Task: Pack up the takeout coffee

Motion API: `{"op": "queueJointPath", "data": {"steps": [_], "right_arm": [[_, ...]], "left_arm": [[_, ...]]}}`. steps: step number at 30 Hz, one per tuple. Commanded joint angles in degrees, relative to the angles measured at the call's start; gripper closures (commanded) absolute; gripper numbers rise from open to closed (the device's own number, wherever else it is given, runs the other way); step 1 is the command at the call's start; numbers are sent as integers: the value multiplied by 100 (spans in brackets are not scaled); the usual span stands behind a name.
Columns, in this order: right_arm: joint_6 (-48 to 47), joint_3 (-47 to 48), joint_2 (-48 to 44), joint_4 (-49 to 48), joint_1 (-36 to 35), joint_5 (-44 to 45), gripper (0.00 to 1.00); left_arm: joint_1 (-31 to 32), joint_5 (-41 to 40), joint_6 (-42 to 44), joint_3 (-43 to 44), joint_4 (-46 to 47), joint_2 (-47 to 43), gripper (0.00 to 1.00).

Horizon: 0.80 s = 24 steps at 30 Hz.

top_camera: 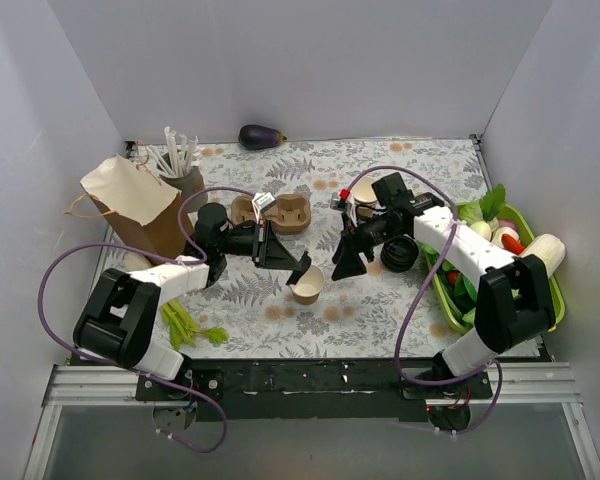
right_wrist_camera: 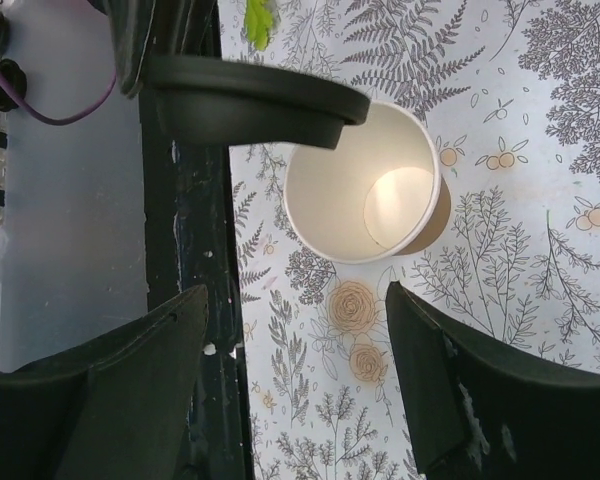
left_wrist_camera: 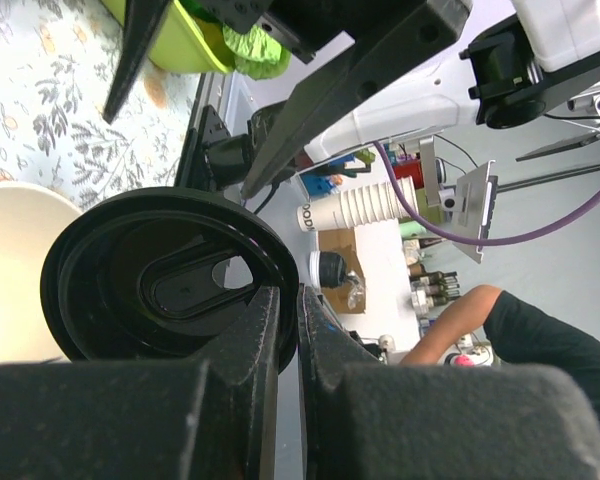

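Observation:
A tan paper cup (top_camera: pixel 308 289) stands open and lidless on the floral cloth; it also shows in the right wrist view (right_wrist_camera: pixel 365 185) and at the left edge of the left wrist view (left_wrist_camera: pixel 10 270). My left gripper (top_camera: pixel 292 262) is shut on the rim of a round black lid (top_camera: pixel 301 273), held tilted just above the cup's left rim. The lid also shows in the left wrist view (left_wrist_camera: pixel 160 275) and the right wrist view (right_wrist_camera: pixel 245 100). My right gripper (top_camera: pixel 348 265) is open and empty, just right of the cup, which lies beyond its fingertips (right_wrist_camera: pixel 295 300). The brown paper bag (top_camera: pixel 130 200) stands at the far left.
A cardboard cup carrier (top_camera: pixel 280 212) sits behind the left gripper. A stack of tan cups (top_camera: pixel 365 195) and a pile of black lids (top_camera: pixel 400 252) lie by the right arm. A green bin (top_camera: pixel 550 262) of vegetables is at the right, straws (top_camera: pixel 175 155) and an eggplant (top_camera: pixel 262 135) at the back, celery (top_camera: pixel 185 325) at the near left.

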<state>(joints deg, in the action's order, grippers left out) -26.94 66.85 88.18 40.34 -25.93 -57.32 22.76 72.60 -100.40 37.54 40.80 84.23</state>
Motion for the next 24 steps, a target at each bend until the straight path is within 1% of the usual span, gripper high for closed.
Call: {"op": "queueJointPath", "data": {"steps": [1,3,5,7,9,15,17,18,21,22,24], "right_arm": [[66,161,225,-210,18,-227,21],[22,240,304,-184,18,-218,21],[5,285,357,-167,18,-227,21],[13,311,410,-158,18,-236,21],[13,338,428,-158,18,-245,21],[31,250,410,-193,18,-113,22],[66,214,419,-228,18,-17,22],[75,206,419,-263,18,10,22],[145,214,454,-325,18,54,22],[189,214,463,-368,27,72,22],[250,223,507,-404,18,72,22]], "left_arm": [[167,-96,-471,-177,744,138,100],[228,-184,-489,-168,816,269,100],[272,-193,-638,-159,1087,497,100],[342,-167,-988,-133,1586,708,100],[360,-167,-1148,-107,1852,936,100],[360,-184,-1122,17,1888,1157,100],[360,-228,-1026,8,1774,1149,99],[360,-229,-965,16,1687,1140,97],[360,-246,-736,52,1326,1087,86],[360,-255,-709,52,1230,1070,77],[360,-299,-604,52,1115,1043,71]]}}
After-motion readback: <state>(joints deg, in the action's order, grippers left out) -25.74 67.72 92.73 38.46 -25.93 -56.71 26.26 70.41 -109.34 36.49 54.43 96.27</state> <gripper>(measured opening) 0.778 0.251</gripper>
